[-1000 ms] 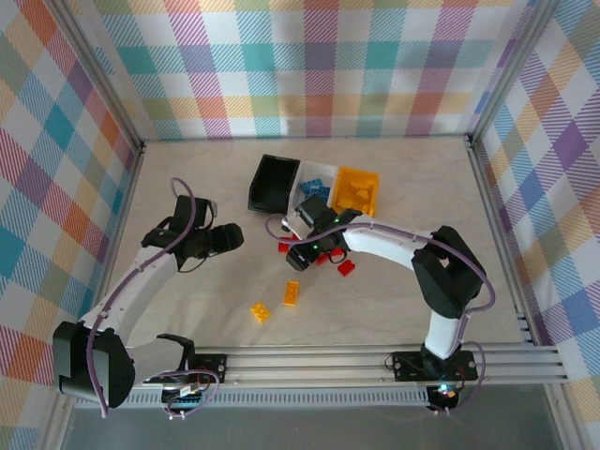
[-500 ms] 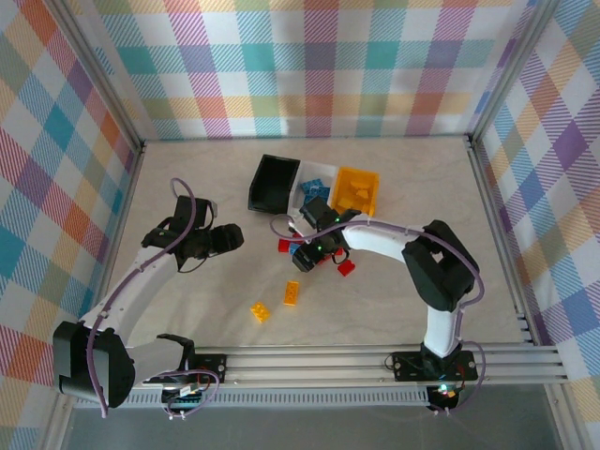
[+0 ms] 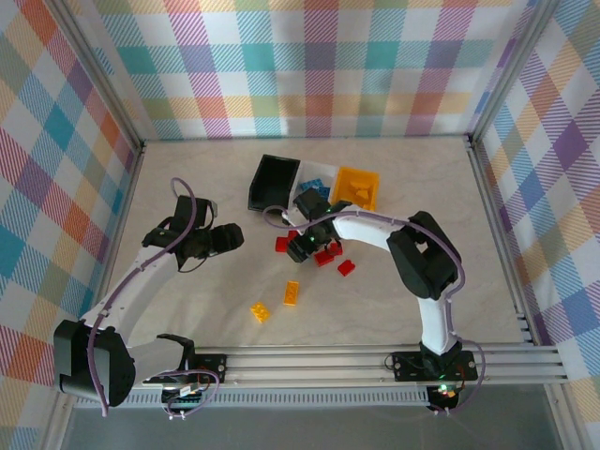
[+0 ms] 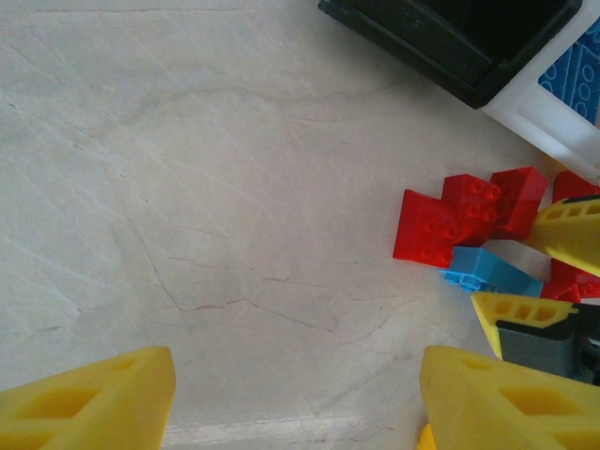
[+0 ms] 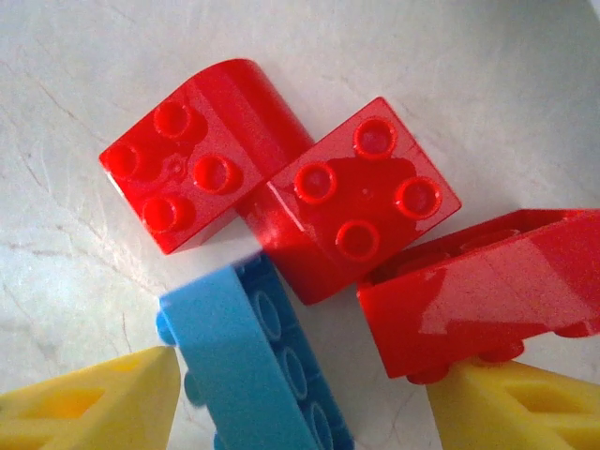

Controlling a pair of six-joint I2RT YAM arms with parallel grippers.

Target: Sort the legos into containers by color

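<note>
Over a cluster of legos my right gripper point(image 3: 295, 249) point(image 5: 309, 412) stands open. A light blue lego point(image 5: 248, 366) point(image 4: 492, 274) lies on its side between the yellow fingertips point(image 5: 94, 408), nearer the left one. Red legos point(image 5: 361, 202) point(image 3: 281, 245) lie just beyond it, and one red lego point(image 5: 487, 295) rests against the right finger. My left gripper point(image 3: 234, 239) point(image 4: 300, 403) is open over bare table, left of the cluster, with nothing in it. The containers stand in a row: black point(image 3: 272, 183), white point(image 3: 306, 172) holding blue legos, yellow-orange point(image 3: 356, 190).
Two yellow-orange legos point(image 3: 292, 292) point(image 3: 260, 311) lie on the table nearer the arm bases. More red legos point(image 3: 346, 268) sit right of the right gripper. The checked walls and metal frame point(image 3: 487, 216) close in the table.
The right arm's elbow has swung left and its wrist has edged toward the red legos; its fingers have drawn slightly closer together. The left arm has not moved.
</note>
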